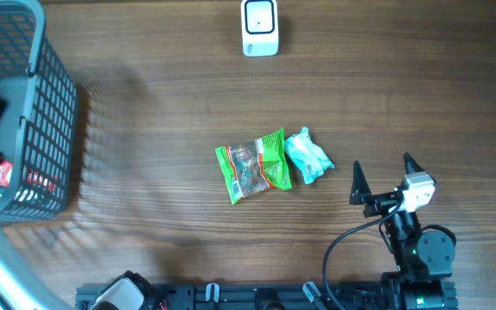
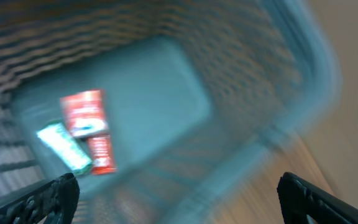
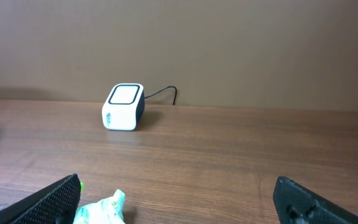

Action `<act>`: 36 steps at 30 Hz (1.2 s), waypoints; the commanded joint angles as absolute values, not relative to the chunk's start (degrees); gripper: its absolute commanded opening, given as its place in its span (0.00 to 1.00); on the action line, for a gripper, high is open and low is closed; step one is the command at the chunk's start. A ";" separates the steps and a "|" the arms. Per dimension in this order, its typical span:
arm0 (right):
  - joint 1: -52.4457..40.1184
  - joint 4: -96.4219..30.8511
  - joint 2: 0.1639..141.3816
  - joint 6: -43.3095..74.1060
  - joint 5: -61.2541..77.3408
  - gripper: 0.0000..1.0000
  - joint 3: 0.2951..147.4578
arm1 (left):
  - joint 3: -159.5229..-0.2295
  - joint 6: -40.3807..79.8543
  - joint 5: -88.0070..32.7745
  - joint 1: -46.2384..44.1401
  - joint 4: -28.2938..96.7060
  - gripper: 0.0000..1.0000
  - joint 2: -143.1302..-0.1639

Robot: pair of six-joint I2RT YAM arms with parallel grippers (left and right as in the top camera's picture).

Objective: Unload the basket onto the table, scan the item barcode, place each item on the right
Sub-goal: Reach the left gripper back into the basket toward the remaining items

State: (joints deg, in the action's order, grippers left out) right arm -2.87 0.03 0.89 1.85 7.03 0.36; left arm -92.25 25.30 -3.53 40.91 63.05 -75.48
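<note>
The white barcode scanner stands at the far middle of the table, its window facing up; it also shows in the right wrist view. A green snack packet and a small teal packet lie side by side mid-table. My right gripper rests open just right of the teal packet, holding nothing. My left gripper hangs open and empty over the grey basket. The left wrist view is blurred. Below it, inside the basket, lie a red packet and a green-white packet.
The grey mesh basket fills the left edge of the table, with red packets showing inside. A black cable runs from the scanner toward the back wall. The right arm's base sits at the near right edge.
</note>
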 commanded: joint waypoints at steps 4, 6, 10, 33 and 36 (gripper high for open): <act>-2.61 0.38 0.58 1.52 6.44 1.00 0.30 | -86.11 38.65 1.06 49.69 62.15 1.00 -85.41; -2.61 0.38 0.58 1.52 6.44 1.00 0.30 | -85.91 38.63 1.85 50.00 62.22 1.00 -89.67; -2.61 0.38 0.58 1.54 6.44 1.00 0.30 | -85.86 38.63 2.76 50.00 63.75 1.00 -96.57; -2.59 0.38 0.58 1.52 6.44 1.00 0.30 | -69.28 39.97 3.70 49.82 41.04 1.00 -104.27; -2.61 0.38 0.58 1.54 6.44 1.00 0.30 | -68.45 39.97 2.74 49.60 39.13 1.00 -104.27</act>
State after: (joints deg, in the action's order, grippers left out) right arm -2.87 0.03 0.89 1.85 7.03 0.36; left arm -69.78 38.85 2.94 49.56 40.03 -103.63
